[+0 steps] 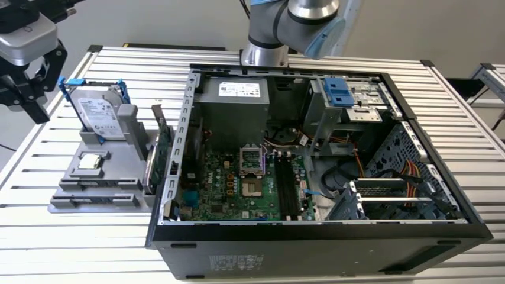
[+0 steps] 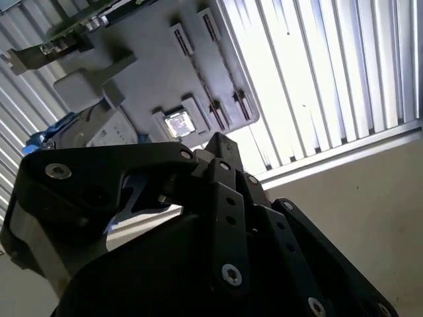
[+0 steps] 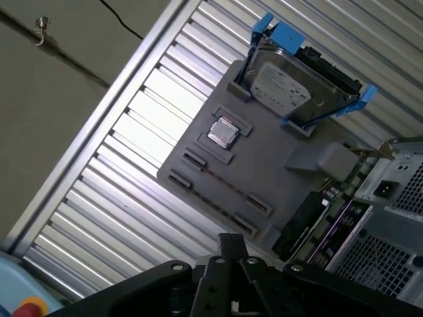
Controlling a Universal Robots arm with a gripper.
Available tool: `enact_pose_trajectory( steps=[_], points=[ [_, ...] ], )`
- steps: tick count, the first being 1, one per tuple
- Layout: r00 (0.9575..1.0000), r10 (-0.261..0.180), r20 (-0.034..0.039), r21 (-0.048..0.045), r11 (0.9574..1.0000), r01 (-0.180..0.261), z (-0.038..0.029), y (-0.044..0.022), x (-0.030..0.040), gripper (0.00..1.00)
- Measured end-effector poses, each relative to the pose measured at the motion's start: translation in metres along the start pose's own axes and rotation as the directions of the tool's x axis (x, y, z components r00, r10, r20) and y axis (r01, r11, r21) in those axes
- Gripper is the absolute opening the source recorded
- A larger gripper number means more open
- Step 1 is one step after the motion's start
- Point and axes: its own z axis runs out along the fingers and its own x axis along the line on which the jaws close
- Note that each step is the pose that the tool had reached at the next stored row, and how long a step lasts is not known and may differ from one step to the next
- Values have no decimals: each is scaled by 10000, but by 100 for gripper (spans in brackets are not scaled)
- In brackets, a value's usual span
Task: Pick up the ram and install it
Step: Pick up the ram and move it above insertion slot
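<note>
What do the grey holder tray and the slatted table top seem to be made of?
The grey holder tray: probably plastic, matte; even dull grey, moulded slots, no glints. The table top: apparently aluminium, satin; pale ribbed slats reflecting light brightly.

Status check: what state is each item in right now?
Black metal computer case: on its side, panel off, interior exposed.
Silver hard drive in blue caddy: upright in the grey plastic holder.
Small square silver chip: flat in a holder recess.
Green expansion card: on edge between holder and case.
Black gripper: raised, at the exterior view's left of the holder.
</note>
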Motion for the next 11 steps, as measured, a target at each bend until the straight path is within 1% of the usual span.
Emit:
enact_pose_trajectory(
  steps=[6,11],
  points=[
    [9993,-374,-20,-6,9993,374,0,1,1,0],
    [9962,-865,-43,-17,9963,865,0,1,1,0]
  ],
)
